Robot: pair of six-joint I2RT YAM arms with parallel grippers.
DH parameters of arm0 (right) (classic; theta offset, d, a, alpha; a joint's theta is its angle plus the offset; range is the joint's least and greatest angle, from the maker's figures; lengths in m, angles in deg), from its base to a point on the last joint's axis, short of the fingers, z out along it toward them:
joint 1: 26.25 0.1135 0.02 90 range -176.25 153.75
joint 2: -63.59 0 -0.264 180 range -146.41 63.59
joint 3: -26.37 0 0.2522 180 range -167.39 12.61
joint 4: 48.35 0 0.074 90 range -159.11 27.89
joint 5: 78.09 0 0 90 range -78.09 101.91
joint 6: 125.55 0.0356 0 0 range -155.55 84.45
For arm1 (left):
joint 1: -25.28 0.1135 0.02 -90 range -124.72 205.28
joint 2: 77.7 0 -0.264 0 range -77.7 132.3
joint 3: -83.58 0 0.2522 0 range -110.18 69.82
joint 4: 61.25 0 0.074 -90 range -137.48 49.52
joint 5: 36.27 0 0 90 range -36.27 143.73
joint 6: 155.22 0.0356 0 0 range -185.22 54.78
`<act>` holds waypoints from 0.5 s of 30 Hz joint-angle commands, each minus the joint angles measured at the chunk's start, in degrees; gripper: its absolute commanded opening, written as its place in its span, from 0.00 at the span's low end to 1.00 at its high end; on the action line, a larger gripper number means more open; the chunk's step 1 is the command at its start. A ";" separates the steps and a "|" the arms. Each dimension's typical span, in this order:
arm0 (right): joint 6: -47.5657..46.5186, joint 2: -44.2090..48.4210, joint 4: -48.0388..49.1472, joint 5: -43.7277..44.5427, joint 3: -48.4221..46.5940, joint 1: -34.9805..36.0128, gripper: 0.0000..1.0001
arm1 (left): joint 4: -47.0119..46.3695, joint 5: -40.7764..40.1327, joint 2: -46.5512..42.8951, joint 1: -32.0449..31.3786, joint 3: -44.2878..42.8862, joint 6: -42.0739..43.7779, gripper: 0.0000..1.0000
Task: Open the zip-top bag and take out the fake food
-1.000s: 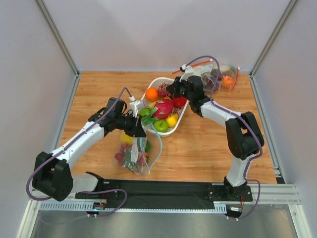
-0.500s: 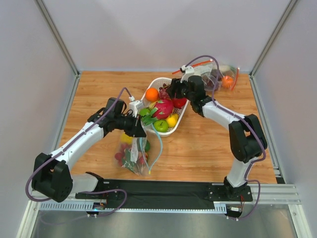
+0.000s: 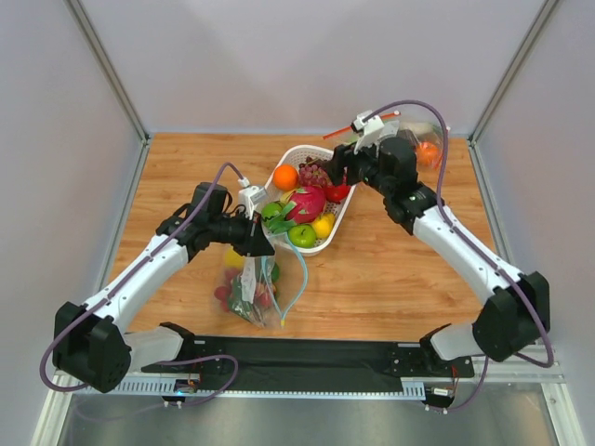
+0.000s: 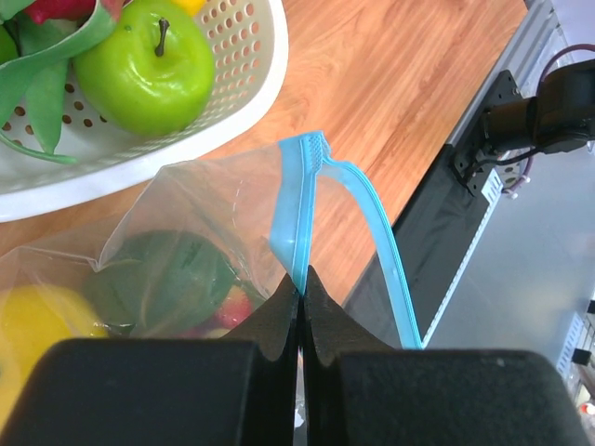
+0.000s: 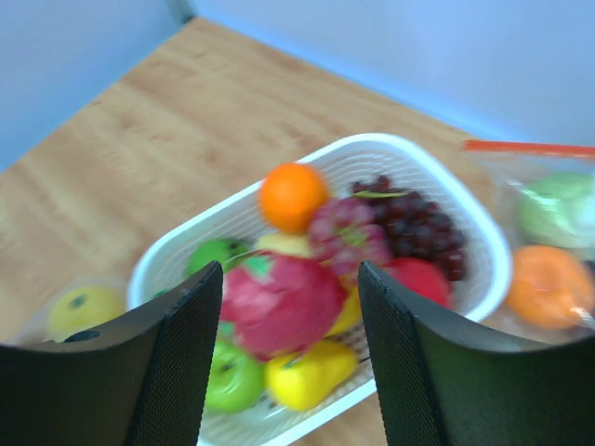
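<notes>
Beside perforated basket point(image 4: 237, 65), crinkly zip-top bag point(image 4: 200, 204)

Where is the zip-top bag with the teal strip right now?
In the top view, the zip-top bag sits left of centre, at the white basket's near side, its teal strip pinched by the left claw.

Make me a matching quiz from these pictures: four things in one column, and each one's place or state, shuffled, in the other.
Column one:
1. left claw
2. right claw
3. green apple
4. dark green fruit

Column two:
A. open, facing the white basket
B. inside the zip-top bag
C. shut on the teal zip strip
D. lying in that basket

Pairs: 1-C, 2-A, 3-D, 4-B.
</notes>
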 commanded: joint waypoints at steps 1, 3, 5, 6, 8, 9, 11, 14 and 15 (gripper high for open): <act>-0.99 6.47 -7.22 -10.59 3.67 4.53 0.61 | -2.43 1.96 -1.34 0.37 -0.68 0.18 0.00; 0.24 8.24 -7.75 -14.73 6.82 7.86 0.59 | -2.60 2.14 -1.34 0.46 -0.60 0.09 0.00; 2.00 10.00 -8.37 -17.21 8.51 10.25 0.57 | -2.86 2.14 -1.43 0.37 -0.51 0.09 0.00; 2.79 10.36 -8.54 -19.22 9.38 12.52 0.57 | -2.87 2.05 -1.43 0.37 -0.42 0.00 0.00; 5.16 10.62 -8.63 -20.90 11.23 14.64 0.55 | -2.87 2.05 -1.52 0.37 -0.42 0.09 0.00; 5.69 10.54 -8.72 -21.61 11.67 16.92 0.54 | -2.87 1.96 -1.43 0.37 -0.42 0.09 0.00; 6.83 10.19 -8.20 -21.88 13.26 18.86 0.52 | -2.87 1.88 -1.52 0.46 -0.51 0.00 0.00; 8.76 8.35 -5.91 -22.58 15.54 20.89 0.48 | -2.95 1.96 -1.69 0.46 -0.42 0.27 0.00; 9.30 7.12 -4.69 -22.93 16.07 21.33 0.46 | -3.04 1.96 -1.78 0.46 -0.33 0.27 0.00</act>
